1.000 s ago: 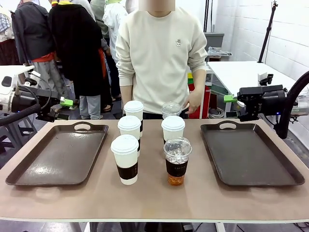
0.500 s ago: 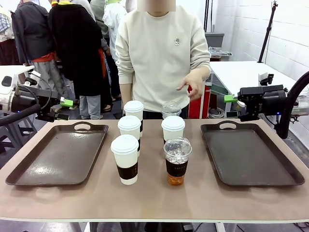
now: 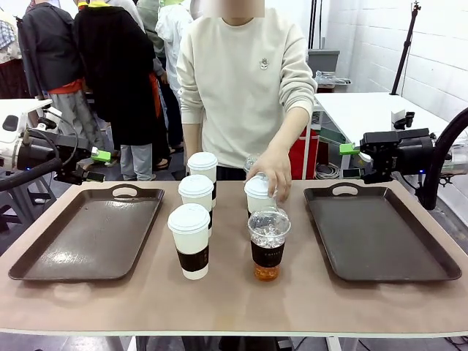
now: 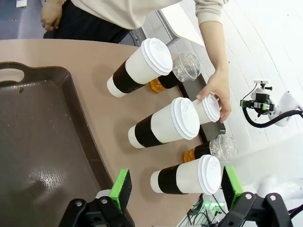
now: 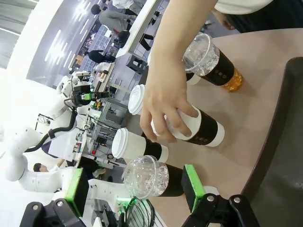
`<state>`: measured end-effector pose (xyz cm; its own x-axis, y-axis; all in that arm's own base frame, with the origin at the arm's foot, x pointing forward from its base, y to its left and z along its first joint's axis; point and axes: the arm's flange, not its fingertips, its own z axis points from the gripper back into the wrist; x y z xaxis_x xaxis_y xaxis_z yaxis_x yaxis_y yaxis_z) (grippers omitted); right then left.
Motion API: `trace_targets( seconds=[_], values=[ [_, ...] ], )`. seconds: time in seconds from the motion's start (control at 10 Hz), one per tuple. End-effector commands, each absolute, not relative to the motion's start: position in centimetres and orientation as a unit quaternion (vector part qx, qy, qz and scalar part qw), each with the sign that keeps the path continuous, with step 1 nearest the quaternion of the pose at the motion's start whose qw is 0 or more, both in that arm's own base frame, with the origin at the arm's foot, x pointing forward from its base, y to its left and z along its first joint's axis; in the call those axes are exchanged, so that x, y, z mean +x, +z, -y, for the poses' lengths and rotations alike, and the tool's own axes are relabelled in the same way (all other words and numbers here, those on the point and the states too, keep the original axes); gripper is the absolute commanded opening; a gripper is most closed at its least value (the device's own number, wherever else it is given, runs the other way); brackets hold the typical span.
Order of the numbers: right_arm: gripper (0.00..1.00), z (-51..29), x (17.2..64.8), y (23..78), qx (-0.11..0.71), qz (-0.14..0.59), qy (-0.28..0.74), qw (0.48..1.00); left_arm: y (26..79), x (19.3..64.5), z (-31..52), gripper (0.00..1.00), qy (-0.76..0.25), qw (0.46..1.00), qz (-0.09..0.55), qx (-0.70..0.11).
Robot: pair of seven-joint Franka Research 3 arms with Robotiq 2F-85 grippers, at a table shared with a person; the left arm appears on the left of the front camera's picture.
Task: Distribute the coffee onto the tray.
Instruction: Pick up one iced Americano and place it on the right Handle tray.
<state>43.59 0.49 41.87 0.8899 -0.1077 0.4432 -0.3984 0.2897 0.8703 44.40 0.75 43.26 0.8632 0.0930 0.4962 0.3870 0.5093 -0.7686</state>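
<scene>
Down has come the person's hand (image 3: 269, 175): a moment ago it was up in the air by the chest, and now it rests on the lid of the white cup (image 3: 258, 205) in the middle of the right row. Nothing else has moved, and your two arms are where they were. Your left gripper (image 3: 99, 164) hangs past the far left corner of the table (image 3: 234, 307), fingers spread wide with nothing between them. Your right gripper (image 3: 349, 161) hangs past the far right corner, also spread wide and holding nothing. All the cups stand in the middle of the table, between the two trays. Three more white cups (image 3: 196, 196) make the left row. The right row has a clear cup (image 3: 268, 245) with amber drink at the front and another clear cup (image 4: 185, 66) at the back, near the person. The left tray (image 3: 88, 234) and the right tray (image 3: 380, 234) have no cups on them. So I think the job has not really begun: not one cup is on a tray, and all six are left to go. You should wait till the hand is out of the way before you reach in.
</scene>
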Motion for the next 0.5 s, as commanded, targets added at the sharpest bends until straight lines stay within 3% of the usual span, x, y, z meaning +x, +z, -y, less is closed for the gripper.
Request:
trace_targets(
  seconds=[0.0,0.3,0.4],
  values=[
    [1.0,-0.49,43.56,41.94,0.589,0.216,0.095,0.773,43.4,43.97,-0.78,1.0,-0.087,0.834,0.246,-0.486],
    [1.0,-0.49,43.59,41.87,0.589,0.215,0.094,0.774,43.4,43.97,-0.78,1.0,-0.087,0.834,0.246,-0.486],
    [1.0,-1.17,43.2,42.33,0.565,0.257,0.167,0.766,43.4,43.97,-0.78,1.0,-0.087,0.834,0.246,-0.486]
  ],
)
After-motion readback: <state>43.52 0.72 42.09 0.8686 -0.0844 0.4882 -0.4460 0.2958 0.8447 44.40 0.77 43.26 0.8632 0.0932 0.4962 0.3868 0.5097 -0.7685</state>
